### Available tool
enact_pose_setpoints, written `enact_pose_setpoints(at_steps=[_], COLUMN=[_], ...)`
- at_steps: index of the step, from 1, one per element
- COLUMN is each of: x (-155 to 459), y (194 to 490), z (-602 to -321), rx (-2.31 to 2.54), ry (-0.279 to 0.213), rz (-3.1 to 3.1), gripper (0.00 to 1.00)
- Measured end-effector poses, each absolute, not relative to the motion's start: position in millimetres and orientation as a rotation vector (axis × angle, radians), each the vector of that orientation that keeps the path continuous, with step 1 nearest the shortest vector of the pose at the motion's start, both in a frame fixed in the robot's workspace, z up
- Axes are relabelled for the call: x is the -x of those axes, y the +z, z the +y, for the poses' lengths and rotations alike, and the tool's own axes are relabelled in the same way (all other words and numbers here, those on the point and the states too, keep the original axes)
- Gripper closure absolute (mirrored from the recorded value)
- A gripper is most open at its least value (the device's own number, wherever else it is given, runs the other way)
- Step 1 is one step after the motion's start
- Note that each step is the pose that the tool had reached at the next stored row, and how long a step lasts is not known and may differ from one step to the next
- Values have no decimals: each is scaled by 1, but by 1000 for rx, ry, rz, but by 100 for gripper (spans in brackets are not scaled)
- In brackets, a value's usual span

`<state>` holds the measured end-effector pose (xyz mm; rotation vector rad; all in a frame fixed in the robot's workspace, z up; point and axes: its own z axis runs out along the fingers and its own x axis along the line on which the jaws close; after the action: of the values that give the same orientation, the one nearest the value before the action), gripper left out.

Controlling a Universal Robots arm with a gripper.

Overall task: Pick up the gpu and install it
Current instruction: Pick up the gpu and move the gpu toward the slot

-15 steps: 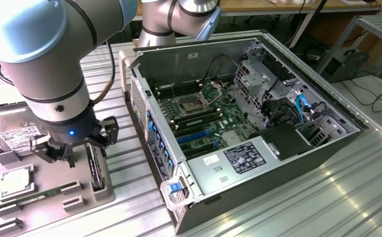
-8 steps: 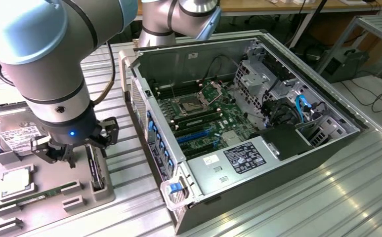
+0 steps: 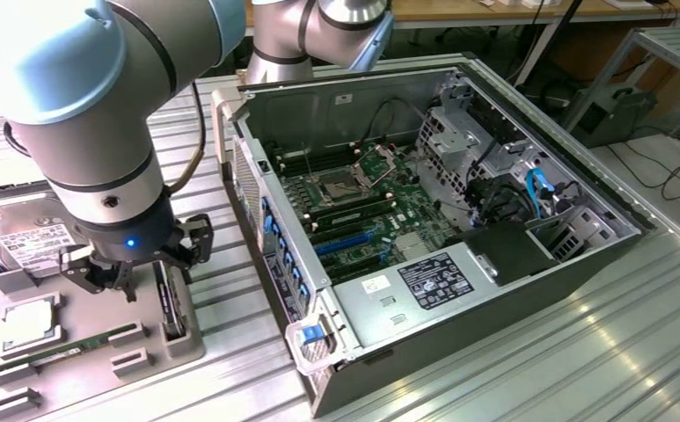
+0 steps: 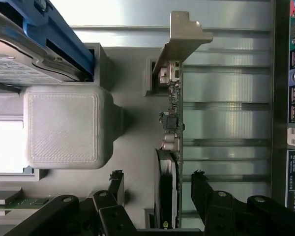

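Here the hand (image 4: 157, 175) spreads wide, one finger either side of the gpu (image 4: 172, 118), not touching; the gpu's end nearest the hand is hidden behind it.

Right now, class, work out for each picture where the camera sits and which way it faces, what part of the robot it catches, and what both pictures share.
Exterior view: high beside the table, looking down on the open computer case and parts tray; the arm and gripper show.
Wrist view: on the wrist, looking down between the open gripper fingers at the gpu standing on edge.
Shared: gpu, gripper, hard drive.
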<state>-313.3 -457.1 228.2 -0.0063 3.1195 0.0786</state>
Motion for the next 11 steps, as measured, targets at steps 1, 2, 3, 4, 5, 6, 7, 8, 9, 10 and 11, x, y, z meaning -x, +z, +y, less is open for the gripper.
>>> enact_pose_setpoints(at_steps=[1, 2, 3, 4, 5, 6, 7, 8, 9, 10, 11], x=[313, 312, 312, 312, 312, 312, 312, 312, 312, 311, 311], y=[227, 226, 225, 224, 223, 223, 222, 221, 221, 220, 220], z=[-457, -457, -457, -457, -457, -457, -457, -457, -457, -457, -457], rx=[3, 1, -1, -4, -6, -7, -7, -9, -10, -13, -15], ry=[79, 79, 79, 79, 79, 78, 79, 79, 78, 77, 77], rz=[3120, 3121, 3122, 3123, 3124, 3124, 3124, 3124, 3124, 3124, 3124], gripper=[34, 34, 34, 34, 34, 34, 34, 34, 34, 34, 34])
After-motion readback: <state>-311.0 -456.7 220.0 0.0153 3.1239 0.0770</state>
